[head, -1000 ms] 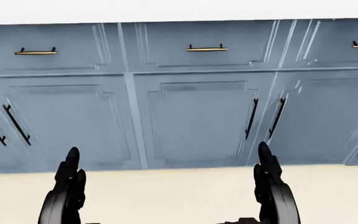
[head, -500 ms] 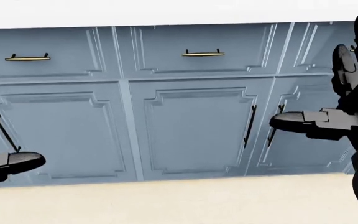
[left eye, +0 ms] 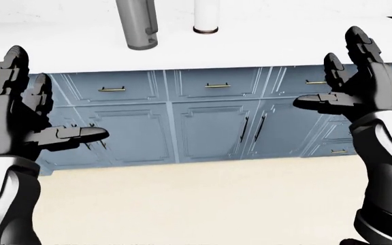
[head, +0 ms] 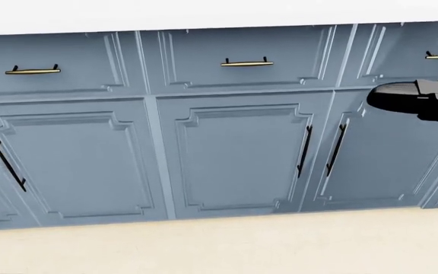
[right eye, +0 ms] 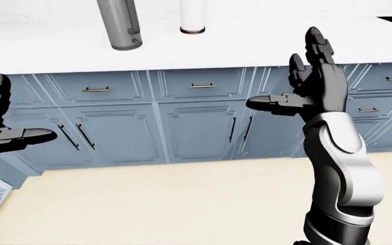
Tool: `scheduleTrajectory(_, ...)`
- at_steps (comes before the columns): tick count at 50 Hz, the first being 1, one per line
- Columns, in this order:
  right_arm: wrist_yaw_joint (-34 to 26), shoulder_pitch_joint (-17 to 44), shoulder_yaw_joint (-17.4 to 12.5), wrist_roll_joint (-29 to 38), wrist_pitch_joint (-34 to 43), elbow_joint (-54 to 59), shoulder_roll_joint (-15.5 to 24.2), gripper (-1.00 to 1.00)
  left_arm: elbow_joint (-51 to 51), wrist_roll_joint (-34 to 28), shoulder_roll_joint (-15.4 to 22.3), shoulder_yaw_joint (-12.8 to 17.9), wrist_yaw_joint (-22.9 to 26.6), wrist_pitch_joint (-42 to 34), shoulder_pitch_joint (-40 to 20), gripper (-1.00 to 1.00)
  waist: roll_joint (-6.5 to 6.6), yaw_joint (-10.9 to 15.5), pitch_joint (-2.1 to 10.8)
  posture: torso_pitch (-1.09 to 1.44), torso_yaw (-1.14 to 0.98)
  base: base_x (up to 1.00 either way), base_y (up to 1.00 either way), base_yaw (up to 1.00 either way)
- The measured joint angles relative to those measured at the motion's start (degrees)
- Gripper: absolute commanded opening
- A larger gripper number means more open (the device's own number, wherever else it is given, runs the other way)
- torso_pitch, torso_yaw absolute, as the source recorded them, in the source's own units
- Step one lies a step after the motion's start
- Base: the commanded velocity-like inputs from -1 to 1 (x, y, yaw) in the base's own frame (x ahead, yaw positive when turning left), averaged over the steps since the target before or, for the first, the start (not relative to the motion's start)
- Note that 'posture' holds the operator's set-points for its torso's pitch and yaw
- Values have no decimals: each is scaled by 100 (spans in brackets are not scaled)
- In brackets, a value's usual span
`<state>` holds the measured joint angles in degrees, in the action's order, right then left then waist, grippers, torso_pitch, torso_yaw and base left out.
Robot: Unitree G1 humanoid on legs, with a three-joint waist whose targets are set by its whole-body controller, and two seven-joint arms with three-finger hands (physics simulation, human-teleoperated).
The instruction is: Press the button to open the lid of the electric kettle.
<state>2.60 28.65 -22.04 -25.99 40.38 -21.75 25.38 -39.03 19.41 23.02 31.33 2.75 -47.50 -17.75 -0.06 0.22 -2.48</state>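
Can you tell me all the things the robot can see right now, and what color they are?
grey cylinder: 1, grey, on the white counter, top left of the left-eye view; may be the kettle, cannot tell.
white cylinder: 1, white with a dark base ring, right of the grey one.
counter: 1, white, across the top.
cabinets: a row, blue-grey, below the counter.
drawer handles: several, brass, on the upper fronts.
door handles: several, black, on the lower doors.
floor: cream, along the bottom.
left hand: 1, black, raised open at the left.
right hand: 1, black, raised open at the right.
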Motion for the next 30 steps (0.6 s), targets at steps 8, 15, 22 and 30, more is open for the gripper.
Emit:
scheduleTrajectory(8,153,175,-68,-325,112,-166,248,100,-130,382,228,43,-258,16,53,100,11,-28,7,0,0,6,0,0)
scheduleTrajectory(15,253,137,-127,-384,119,-103,315,100,-149,435,345,79,-302,37,51,100,294,-54,-64,0,0,11,0,0)
scheduleTrajectory(22,220,191,63,-512,238,-165,269,100,-17,397,328,189,-343,38,125,100,117,26,-17,0,0,13,0,0)
scheduleTrajectory(30,334,227,-151,-565,332,-141,400,100,-68,501,362,102,-283,62,91,100,-147,-82,-57,0,0,13,0,0)
